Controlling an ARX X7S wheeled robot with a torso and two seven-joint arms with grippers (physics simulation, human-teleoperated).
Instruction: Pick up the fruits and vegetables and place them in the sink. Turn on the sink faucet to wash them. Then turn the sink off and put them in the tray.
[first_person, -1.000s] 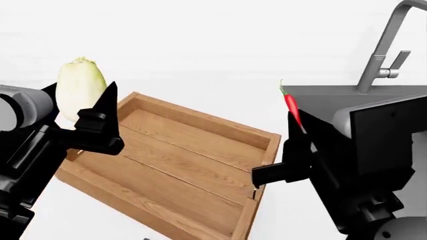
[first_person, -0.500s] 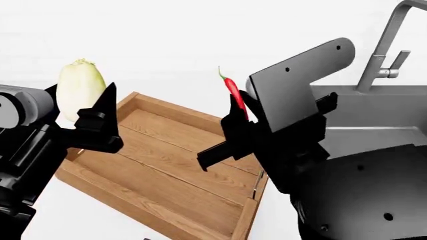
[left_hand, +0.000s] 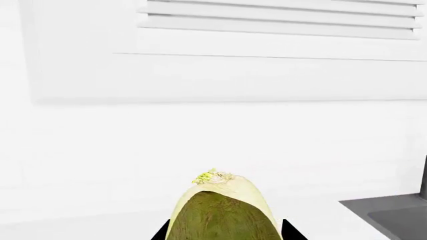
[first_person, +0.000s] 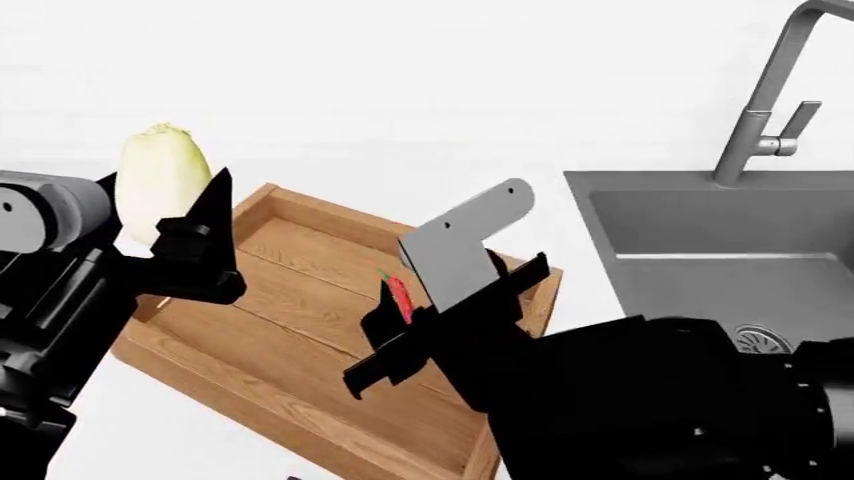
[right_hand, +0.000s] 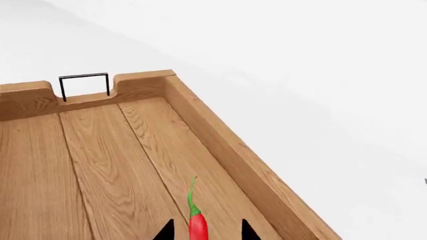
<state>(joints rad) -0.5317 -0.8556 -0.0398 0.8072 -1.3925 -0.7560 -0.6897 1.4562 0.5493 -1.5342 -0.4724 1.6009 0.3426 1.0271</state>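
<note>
The tray lies on the counter left of the sink, with the faucet behind the sink. The chili hangs above the tray's floor in the right gripper. The root is held by the left gripper over the tray's left end.

Left gripper hangs above the tray's left end, jaws pinched around the root vegetable, held upright. Right arm reaches across over the tray's middle, right gripper tilted down, clamped on the chili pepper.
</note>
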